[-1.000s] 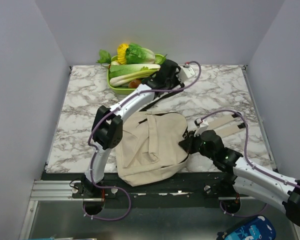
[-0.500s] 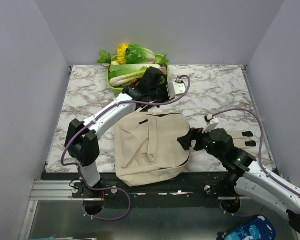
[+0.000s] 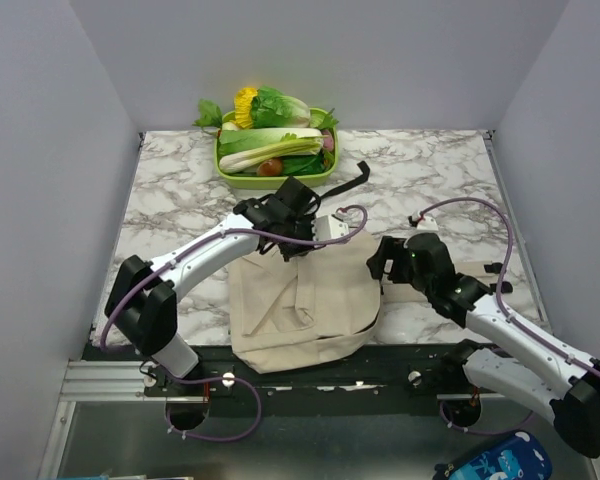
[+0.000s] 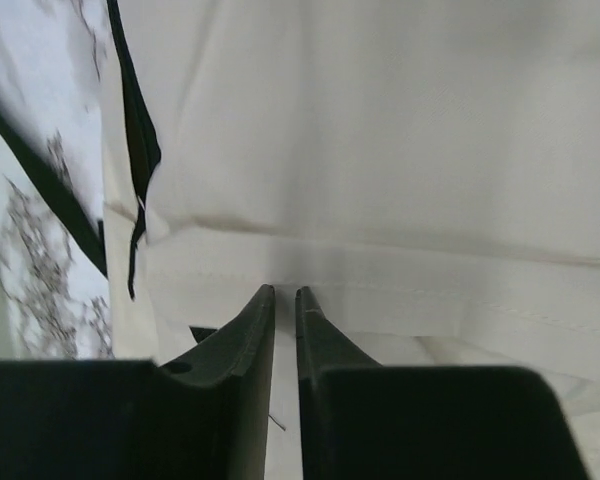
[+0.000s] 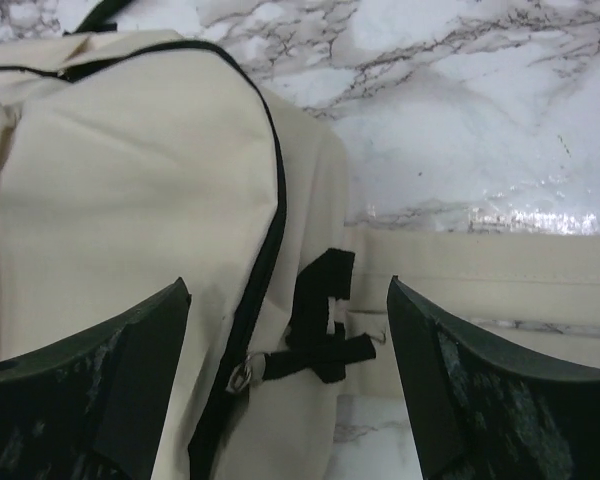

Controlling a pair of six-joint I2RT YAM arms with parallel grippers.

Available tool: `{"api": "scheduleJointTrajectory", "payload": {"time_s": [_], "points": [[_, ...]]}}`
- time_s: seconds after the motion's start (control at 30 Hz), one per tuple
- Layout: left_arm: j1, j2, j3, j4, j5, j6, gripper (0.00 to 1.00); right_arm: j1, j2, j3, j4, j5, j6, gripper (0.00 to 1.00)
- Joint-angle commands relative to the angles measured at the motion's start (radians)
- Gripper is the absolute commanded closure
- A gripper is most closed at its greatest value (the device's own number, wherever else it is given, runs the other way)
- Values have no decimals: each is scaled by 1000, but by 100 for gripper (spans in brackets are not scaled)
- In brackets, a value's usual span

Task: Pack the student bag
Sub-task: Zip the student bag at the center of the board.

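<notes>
Jaws: left gripper (image 4: 285,300) nearly closed over the student bag (image 3: 300,300); right gripper (image 5: 285,370) wide — empty.

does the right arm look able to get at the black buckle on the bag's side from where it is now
Probably yes. The right gripper hangs open just above the black buckle on the student bag, and nothing lies between the fingers and it. The left gripper is at the bag's far edge, out of the way.
</notes>
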Motion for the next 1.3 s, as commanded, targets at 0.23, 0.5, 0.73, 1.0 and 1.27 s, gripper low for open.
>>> {"api": "scheduleJointTrajectory", "payload": {"time_s": [0.23, 0.5, 0.73, 1.0, 1.27], "points": [[67, 188, -36, -71, -177, 35, 90, -147, 199, -24, 456, -392, -69, 54], [6, 539, 337, -20, -267, 95, 100, -156, 83, -84, 372, -457, -63, 99], [-48, 861, 1017, -89, -281, 124, 100, -155, -281, -102, 4, -354, -35, 99], [-71, 607, 807, 35, -221, -30, 84, -153, -264, -51, -118, -506, -41, 86], [24, 160, 443, -18, -7, -22, 30, -132, -16, 34, 22, -699, -46, 84]]}}
